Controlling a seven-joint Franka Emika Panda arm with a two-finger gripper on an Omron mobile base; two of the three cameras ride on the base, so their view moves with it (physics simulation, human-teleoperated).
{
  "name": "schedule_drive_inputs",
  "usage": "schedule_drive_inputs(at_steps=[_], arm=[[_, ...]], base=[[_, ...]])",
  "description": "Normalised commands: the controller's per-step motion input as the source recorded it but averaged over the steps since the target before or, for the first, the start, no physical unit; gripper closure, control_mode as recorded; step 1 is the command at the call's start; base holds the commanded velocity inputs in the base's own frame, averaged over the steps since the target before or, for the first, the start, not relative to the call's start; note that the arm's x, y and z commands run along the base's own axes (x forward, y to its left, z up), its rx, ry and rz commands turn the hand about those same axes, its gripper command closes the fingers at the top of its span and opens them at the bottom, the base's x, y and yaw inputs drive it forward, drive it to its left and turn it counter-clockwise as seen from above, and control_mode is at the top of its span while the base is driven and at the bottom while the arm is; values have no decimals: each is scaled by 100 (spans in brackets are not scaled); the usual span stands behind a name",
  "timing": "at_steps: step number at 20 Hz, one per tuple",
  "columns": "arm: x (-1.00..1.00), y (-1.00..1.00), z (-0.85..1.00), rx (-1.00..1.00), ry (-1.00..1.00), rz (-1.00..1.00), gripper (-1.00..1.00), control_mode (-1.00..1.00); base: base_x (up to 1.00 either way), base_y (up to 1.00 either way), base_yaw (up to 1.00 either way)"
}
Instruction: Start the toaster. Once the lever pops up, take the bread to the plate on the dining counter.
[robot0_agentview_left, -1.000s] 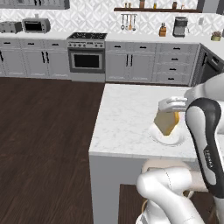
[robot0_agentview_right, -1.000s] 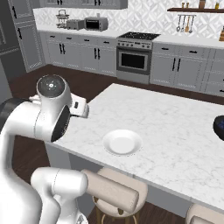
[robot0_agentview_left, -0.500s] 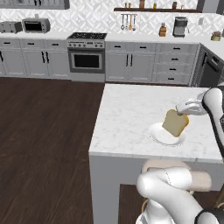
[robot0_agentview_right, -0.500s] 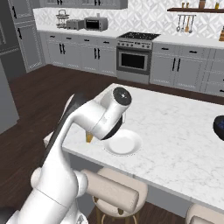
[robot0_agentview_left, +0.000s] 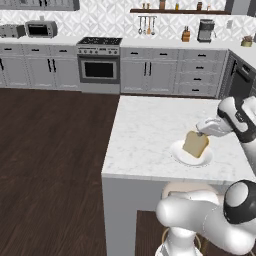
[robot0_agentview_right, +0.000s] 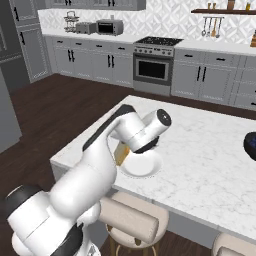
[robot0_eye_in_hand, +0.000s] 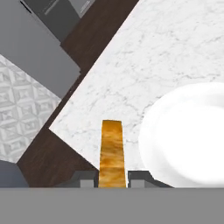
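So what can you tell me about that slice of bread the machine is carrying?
The bread is a thin, golden-tan toasted slice with a darker crust edge. The gripper pinches it at one edge, its fingers either side. It hangs tilted just above the white plate on the marble dining counter; whether its lower edge touches the plate is unclear.

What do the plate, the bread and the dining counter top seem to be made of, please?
The plate: probably glazed ceramic, plain smooth white. The bread: toasted slice, matte golden-tan with a browner edge. The dining counter top: marble-like stone, white with faint grey veining.
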Motion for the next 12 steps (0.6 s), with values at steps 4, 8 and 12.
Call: schedule_drive_inputs(at_steps=[4, 8, 12], arm=[[57, -24, -51, 0, 3, 0, 100, -100], [21, -12, -45, 0, 0, 0, 100, -100], [7, -15, -18, 0, 0, 0, 100, -100]], base=[[0, 0, 0], [0, 0, 0], [0, 0, 0]])
